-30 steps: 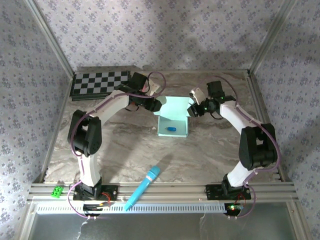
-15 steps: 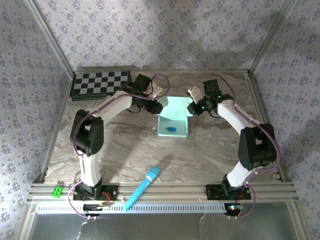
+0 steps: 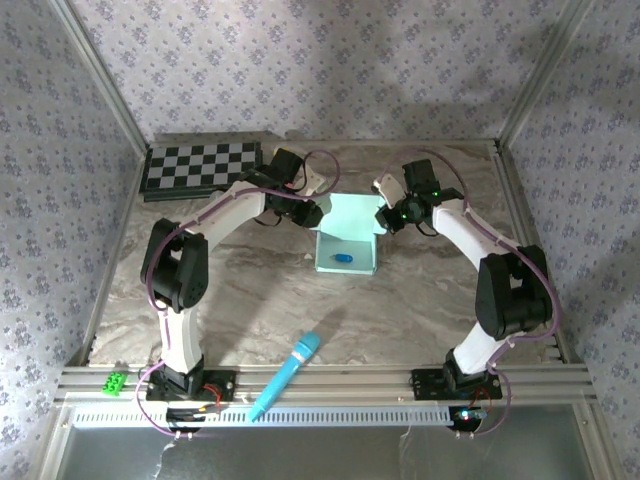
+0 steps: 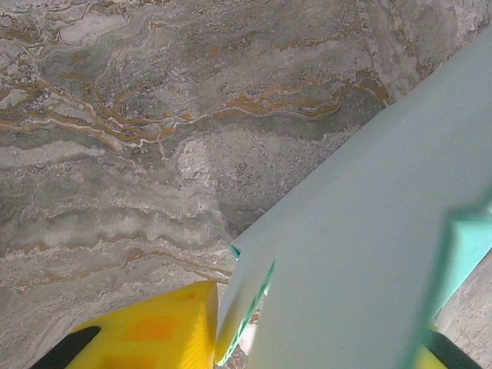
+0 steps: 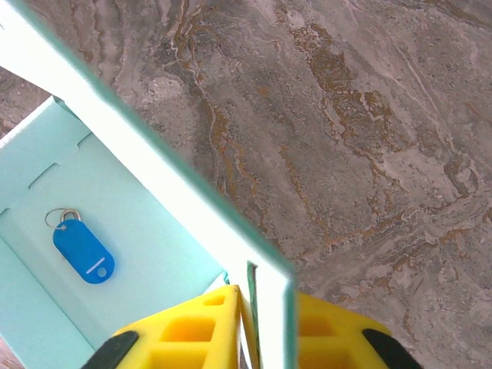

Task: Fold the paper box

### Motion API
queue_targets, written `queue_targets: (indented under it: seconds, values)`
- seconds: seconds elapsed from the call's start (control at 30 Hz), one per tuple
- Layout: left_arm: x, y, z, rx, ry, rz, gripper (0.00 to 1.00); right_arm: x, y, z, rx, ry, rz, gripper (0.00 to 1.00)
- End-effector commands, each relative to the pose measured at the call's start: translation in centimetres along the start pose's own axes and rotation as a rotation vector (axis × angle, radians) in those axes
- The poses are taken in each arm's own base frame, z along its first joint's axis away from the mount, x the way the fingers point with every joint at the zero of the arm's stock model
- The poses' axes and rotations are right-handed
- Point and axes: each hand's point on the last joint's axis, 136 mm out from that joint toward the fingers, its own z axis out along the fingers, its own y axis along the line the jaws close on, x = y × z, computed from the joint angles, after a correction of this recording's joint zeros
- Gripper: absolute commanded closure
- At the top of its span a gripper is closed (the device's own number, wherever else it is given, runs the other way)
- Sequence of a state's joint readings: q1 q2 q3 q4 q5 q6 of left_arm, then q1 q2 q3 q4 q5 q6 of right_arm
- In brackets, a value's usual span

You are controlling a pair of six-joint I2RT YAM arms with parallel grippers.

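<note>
Now the thin pale mint-blue card box (image 3: 346, 245) sits open near the middle of the marble worktop (image 3: 260, 300). The right gripper (image 3: 388, 216) is closing on its right wall. The left gripper (image 3: 312, 213) has yellow fingers (image 4: 154, 334) either side of the left flap; squeezing or not, I cannot tell.
</note>
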State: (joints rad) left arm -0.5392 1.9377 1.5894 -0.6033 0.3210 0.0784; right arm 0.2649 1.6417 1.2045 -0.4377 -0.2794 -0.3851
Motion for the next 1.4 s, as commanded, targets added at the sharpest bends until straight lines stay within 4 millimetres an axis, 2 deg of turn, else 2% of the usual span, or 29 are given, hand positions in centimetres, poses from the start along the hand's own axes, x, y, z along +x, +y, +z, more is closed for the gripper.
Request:
queue_targets:
  seconds: [0.0, 0.2, 0.43, 0.47, 0.57, 0.9, 1.37]
  values:
    - [-1.5, -0.6, -1.2, -0.003, -0.035, 0.017, 0.71, -0.5, -0.2, -0.5, 0.024, 0.008, 0.000, 0.88]
    - [-1.8, -0.7, -1.2, -0.019, -0.049, 0.004, 0.79, -1.0, -0.4, -0.7, 0.057, -0.009, 0.021, 0.94]
    - [-2.9, -0.6, -1.4, -0.076, -0.099, -0.010, 0.88, -2.1, -0.5, -1.0, 0.133, -0.052, 0.045, 0.95]
    - [-3.1, -0.4, -1.5, -0.090, -0.109, -0.015, 0.89, -1.2, -0.3, -0.5, 0.142, -0.036, 0.053, 0.96]
    - [-3.5, -0.1, -1.6, -0.131, -0.129, -0.020, 0.91, -1.4, -0.4, -0.7, 0.192, -0.061, 0.058, 0.96]
    - [-4.4, 0.4, -1.6, -0.194, -0.189, -0.075, 0.92, -1.5, -0.8, -0.5, 0.282, -0.118, 0.110, 0.96]
    - [-4.5, 0.1, -1.4, -0.237, -0.233, -0.103, 0.95, -0.7, -0.9, 1.2, 0.318, -0.082, 0.192, 0.88]
